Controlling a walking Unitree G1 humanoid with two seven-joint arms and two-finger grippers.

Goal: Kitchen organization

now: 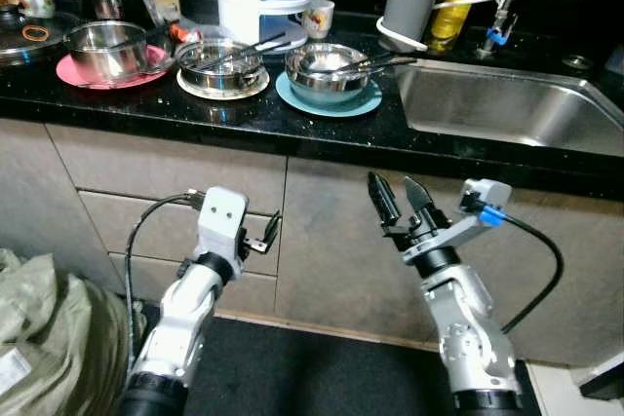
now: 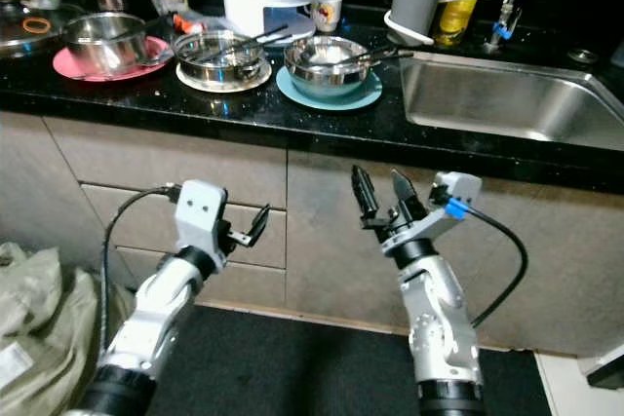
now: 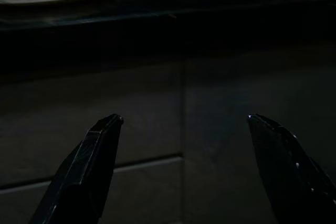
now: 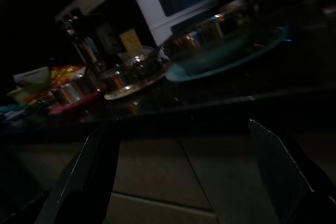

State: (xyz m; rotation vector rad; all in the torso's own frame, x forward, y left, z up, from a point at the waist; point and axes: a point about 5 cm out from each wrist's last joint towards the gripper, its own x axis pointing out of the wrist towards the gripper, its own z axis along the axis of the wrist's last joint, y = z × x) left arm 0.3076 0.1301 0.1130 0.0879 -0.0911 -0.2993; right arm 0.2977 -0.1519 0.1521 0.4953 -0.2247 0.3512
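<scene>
crowded counter point(image 1: 195, 109) above both claws, open sink point(image 1: 507, 104) rightward

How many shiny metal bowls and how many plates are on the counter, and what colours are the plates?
Steel bowls: 3, first, second, third
Pink plate: 1
White plate: 1
Teal plate: 1
Total: 6 (each bowl sits on one plate)

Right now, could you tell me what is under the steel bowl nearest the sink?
The steel bowl sits on a teal plate, whose rim shows around it. The plate's middle is covered, and utensil handles rest inside the bowl.
</scene>
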